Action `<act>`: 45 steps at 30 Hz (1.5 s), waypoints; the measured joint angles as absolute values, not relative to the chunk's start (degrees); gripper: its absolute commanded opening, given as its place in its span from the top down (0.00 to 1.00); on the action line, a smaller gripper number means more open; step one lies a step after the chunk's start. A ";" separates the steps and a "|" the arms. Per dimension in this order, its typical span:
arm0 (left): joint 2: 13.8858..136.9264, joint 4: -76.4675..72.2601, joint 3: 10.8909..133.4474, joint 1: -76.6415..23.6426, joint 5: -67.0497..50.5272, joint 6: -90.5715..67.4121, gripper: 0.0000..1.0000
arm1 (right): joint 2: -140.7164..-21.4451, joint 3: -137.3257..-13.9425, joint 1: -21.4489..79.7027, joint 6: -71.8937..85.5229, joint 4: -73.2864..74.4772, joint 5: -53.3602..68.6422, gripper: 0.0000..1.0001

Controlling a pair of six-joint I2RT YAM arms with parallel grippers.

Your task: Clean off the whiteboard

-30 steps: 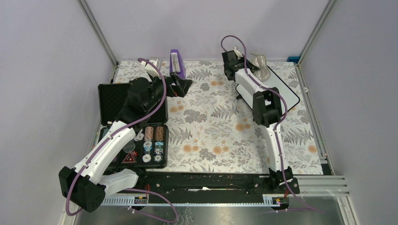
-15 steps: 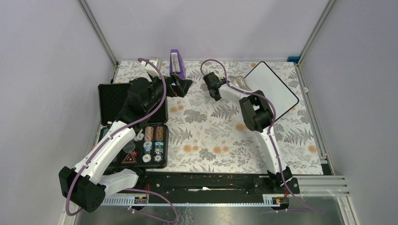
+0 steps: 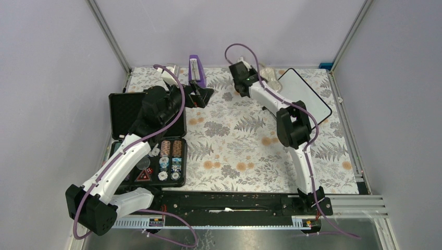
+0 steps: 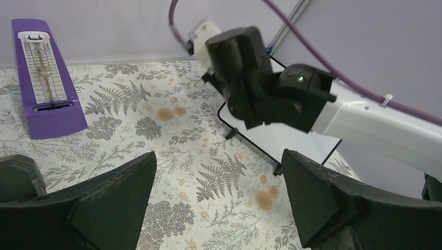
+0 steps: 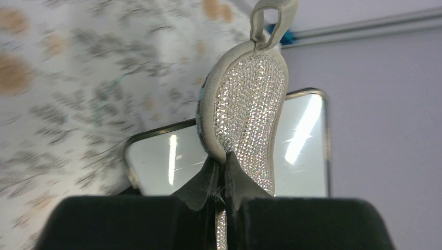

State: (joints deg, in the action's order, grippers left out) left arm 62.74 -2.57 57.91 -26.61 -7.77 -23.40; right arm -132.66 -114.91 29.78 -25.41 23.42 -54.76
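The whiteboard lies at the back right of the table, its face blank white with light glare; it also shows in the right wrist view and the left wrist view. My right gripper is shut on a silvery oval pad, held just left of the board's far left corner. In the right wrist view the fingers pinch the pad by its edge, above the board. My left gripper hovers open and empty at the table's back middle.
A purple metronome stands at the back, near my left gripper. An open black case of poker chips lies at the left. A white housing sits on my left gripper. Metal frame posts border the table.
My right gripper swung left off the whiteboard with the pad, then moved back toward the far edge beside the board's left corner. The left arm has not moved.
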 measured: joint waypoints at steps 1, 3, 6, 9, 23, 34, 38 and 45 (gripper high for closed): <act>62.74 -2.57 57.91 -26.61 -7.77 -23.40 0.01 | -132.84 -116.20 29.19 -26.20 23.18 -56.16 1.00; 62.74 -2.55 57.91 -26.61 -7.77 -23.40 0.01 | -133.51 -119.02 27.35 -27.68 22.41 -58.87 1.00; 62.74 -2.55 57.91 -26.61 -7.77 -23.40 0.01 | -134.93 -121.27 24.67 -28.97 21.34 -61.39 1.00; 62.74 -2.55 57.91 -26.63 -7.77 -23.40 0.01 | -137.05 -121.56 22.55 -29.76 20.71 -63.26 1.00; 62.76 -2.55 57.91 -26.65 -7.77 -23.40 0.01 | -141.69 -115.83 29.28 -22.11 26.61 -56.14 1.00; 62.87 -2.55 57.91 -26.65 -7.79 -23.40 0.01 | -133.12 -108.79 30.65 -14.02 27.53 -38.85 1.00; 62.87 -2.55 57.91 -26.65 -7.79 -23.40 0.01 | -126.65 -108.71 29.63 -14.57 24.67 -42.61 1.00; 62.85 -2.55 57.91 -26.65 -7.79 -23.40 0.01 | -122.34 -106.54 22.22 -21.80 14.39 -56.99 1.00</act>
State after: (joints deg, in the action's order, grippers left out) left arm 62.85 -2.55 57.91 -26.65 -7.79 -23.40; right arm -122.34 -106.54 22.22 -21.80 14.39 -56.99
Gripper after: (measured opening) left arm 0.989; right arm 0.034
